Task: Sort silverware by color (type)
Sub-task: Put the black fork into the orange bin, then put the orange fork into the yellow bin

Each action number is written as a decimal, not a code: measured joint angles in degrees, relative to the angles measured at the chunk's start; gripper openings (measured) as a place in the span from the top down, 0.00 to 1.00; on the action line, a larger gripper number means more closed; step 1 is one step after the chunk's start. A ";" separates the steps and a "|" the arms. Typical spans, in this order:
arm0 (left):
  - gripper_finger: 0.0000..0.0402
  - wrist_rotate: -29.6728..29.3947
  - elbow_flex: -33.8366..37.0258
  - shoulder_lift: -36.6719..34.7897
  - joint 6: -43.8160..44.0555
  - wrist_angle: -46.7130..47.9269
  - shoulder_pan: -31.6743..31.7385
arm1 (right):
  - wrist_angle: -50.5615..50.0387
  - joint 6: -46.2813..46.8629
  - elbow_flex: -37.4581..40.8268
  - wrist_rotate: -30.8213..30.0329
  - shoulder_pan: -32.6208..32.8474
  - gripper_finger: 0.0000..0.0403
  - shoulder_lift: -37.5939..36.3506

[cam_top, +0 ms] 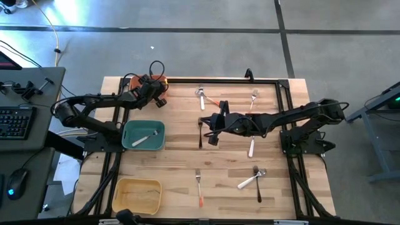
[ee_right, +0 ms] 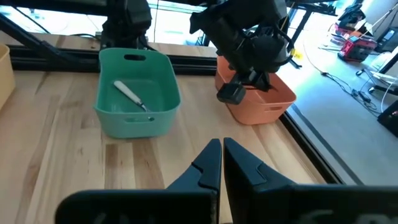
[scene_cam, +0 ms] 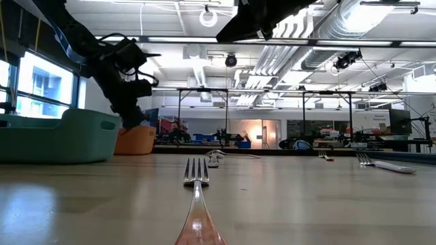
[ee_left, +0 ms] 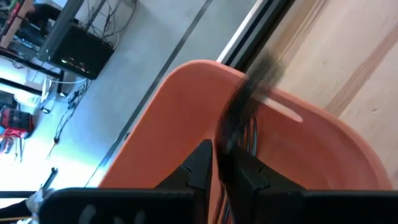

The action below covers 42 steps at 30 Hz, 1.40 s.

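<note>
Broadly, progress: the sorting is judged to be at an early stage; one piece is seen binned, one is being delivered, and most pieces lie loose on the surface (cam_top: 156,169).
Green bin (cam_top: 144,135): one white-handled utensil (cam_top: 144,138) is held inside, lying slanted on the floor of the bin.
Orange bin (ee_right: 256,94): the left gripper (ee_left: 225,163) is held directly over it, jaws pinched on a black utensil (ee_left: 244,106) with tines, apparently a fork; contents below cannot be told.
Yellow bin (cam_top: 137,194): nothing is made out inside from above.
Right gripper (ee_right: 221,163): jaws are pressed together on nothing, above the middle of the surface, just beside a black piece (cam_top: 200,132).
Far-edge pieces: an orange-handled piece (cam_top: 207,99) and a fork with a pale head (cam_top: 254,99) are left unsorted.
Mid-surface piece: a white-handled piece (cam_top: 251,148) lies under the right arm.
Near-edge pieces: an orange-handled fork (cam_top: 199,186), a white-handled spoon (cam_top: 250,180) and a black fork (cam_top: 258,185), the last two crossed, are left.
Remaining work: at least seven loose pieces are judged still to be sorted.
</note>
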<state>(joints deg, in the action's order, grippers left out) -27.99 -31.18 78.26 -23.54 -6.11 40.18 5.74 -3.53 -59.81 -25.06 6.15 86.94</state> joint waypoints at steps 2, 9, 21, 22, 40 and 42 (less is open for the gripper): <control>0.91 0.00 0.00 0.00 0.86 0.09 0.00 | -0.07 0.04 0.00 0.00 0.00 1.00 0.00; 0.91 -0.02 0.00 0.00 3.21 -0.10 -0.07 | -0.42 0.06 -0.02 0.00 0.00 1.00 2.04; 1.00 8.67 0.00 -0.09 6.56 -1.08 -0.15 | -0.45 0.07 -0.02 0.17 -1.42 1.00 7.69; 1.00 9.73 0.00 -0.09 6.90 -1.14 -0.17 | -0.32 0.07 -0.02 0.17 -1.41 1.00 7.69; 1.00 25.28 1.94 -6.80 9.60 -4.88 -3.15 | 23.65 8.28 16.25 7.36 -9.67 1.00 7.63; 1.00 26.89 4.77 -8.20 10.98 -10.10 -4.46 | 21.80 11.28 16.83 7.08 -11.23 1.00 7.63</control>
<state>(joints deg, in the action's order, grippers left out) -1.09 -26.41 70.06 -12.56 -16.21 35.73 27.54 7.75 -42.98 -17.98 -5.08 94.56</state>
